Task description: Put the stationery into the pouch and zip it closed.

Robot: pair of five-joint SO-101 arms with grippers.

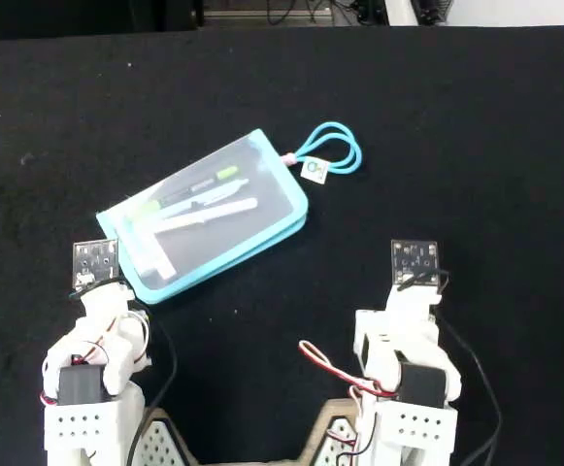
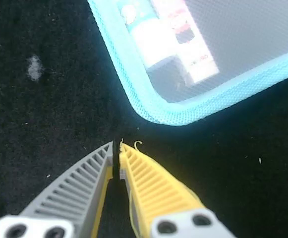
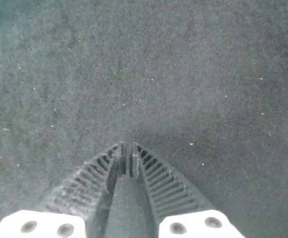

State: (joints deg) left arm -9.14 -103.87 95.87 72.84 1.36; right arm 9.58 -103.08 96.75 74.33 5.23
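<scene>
The left gripper (image 2: 118,148) had its grey and yellow fingers pressed together on nothing, tips low over the black cloth (image 2: 44,99) just short of the pouch's (image 2: 156,115) turquoise corner, with the left arm (image 1: 92,359) folded at the lower left of the high view. The right gripper (image 3: 129,148) was likewise pinched tight and empty above bare cloth, the right arm (image 1: 408,359) folded at the lower right, well apart from the pouch. The pouch lay tilted left of centre, pens (image 1: 204,202) inside behind its clear face, its blue loop cord (image 1: 332,150) toward the upper right.
</scene>
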